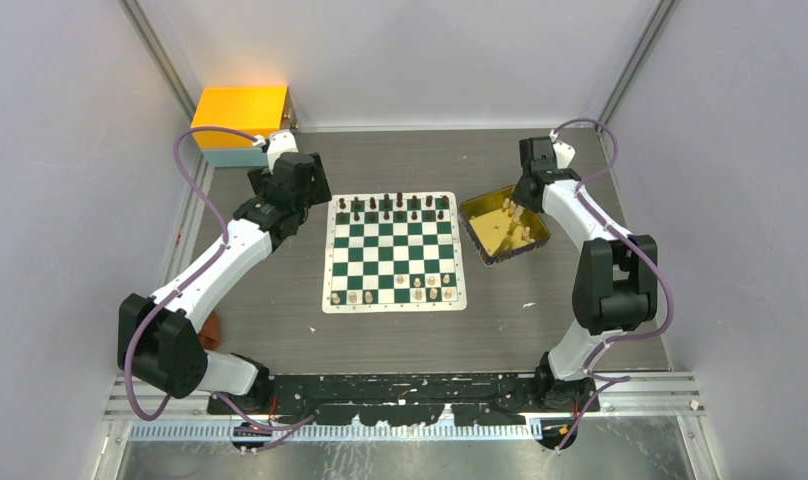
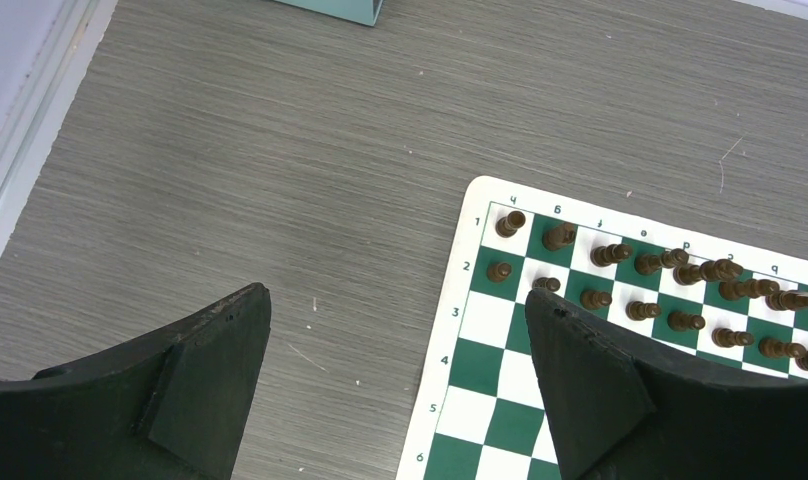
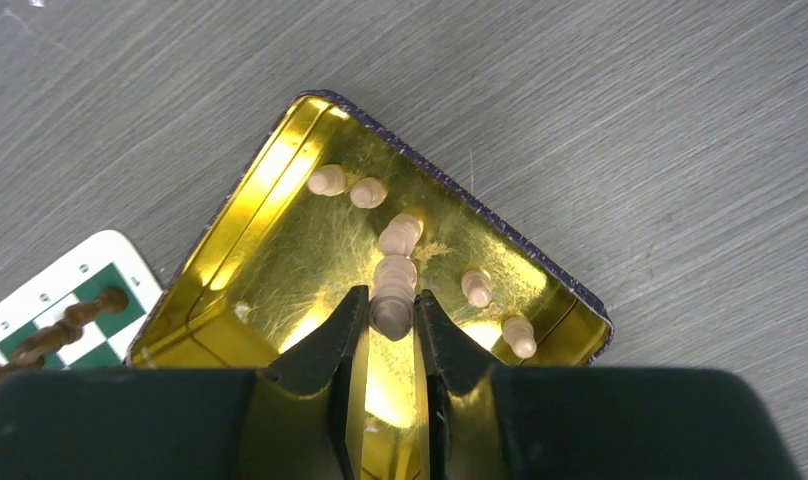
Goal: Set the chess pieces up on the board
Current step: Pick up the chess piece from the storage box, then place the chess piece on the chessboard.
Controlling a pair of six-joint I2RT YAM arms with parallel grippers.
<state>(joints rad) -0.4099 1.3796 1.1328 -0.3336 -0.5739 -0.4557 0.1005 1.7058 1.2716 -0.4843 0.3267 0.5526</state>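
Observation:
The green and white board (image 1: 393, 252) lies mid-table, with dark pieces (image 1: 390, 208) in its two far rows and pale pieces (image 1: 400, 293) along its near edge. The gold tray (image 1: 478, 232) stands to its right and holds several pale pieces (image 3: 477, 286). My right gripper (image 3: 390, 310) is inside the tray (image 3: 270, 180), shut on a pale chess piece (image 3: 393, 290). My left gripper (image 2: 395, 305) is open and empty, above the board's far left corner (image 2: 485, 200), near the dark pieces (image 2: 610, 255).
An orange box (image 1: 242, 118) on a teal base stands at the far left corner. A small reddish object (image 1: 211, 329) lies beside the left arm. Grey wood-grain tabletop (image 2: 280, 150) lies left of the board.

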